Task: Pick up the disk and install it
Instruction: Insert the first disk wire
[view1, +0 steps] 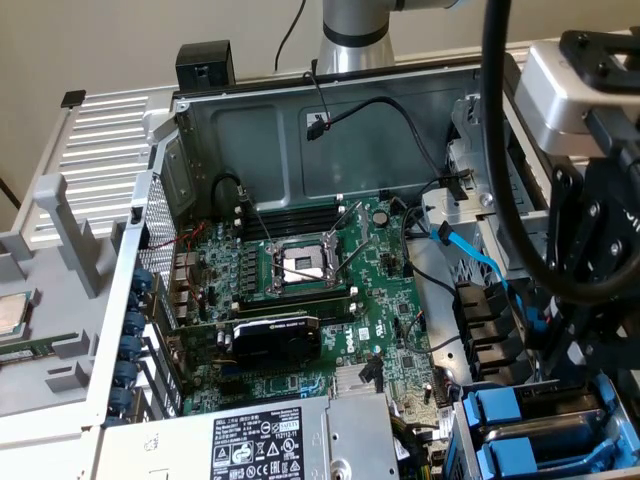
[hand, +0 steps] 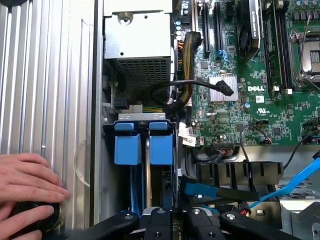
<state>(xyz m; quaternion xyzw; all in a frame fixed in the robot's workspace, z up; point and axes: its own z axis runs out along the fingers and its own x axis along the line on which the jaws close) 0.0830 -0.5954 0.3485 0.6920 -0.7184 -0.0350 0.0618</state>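
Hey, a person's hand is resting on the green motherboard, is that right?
Not quite. In the wrist view the person's hand rests on the ribbed silver metal panel, not on the green motherboard, which the hand does not touch.

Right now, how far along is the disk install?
Looks done: two blue carriers stand side by side in the bay; the one in line with the pincer is likely the disk. In hand: the pincer hangs close over it; a grip can't be confirmed. Left: full seating isn't visible. A hand rests on the cover.
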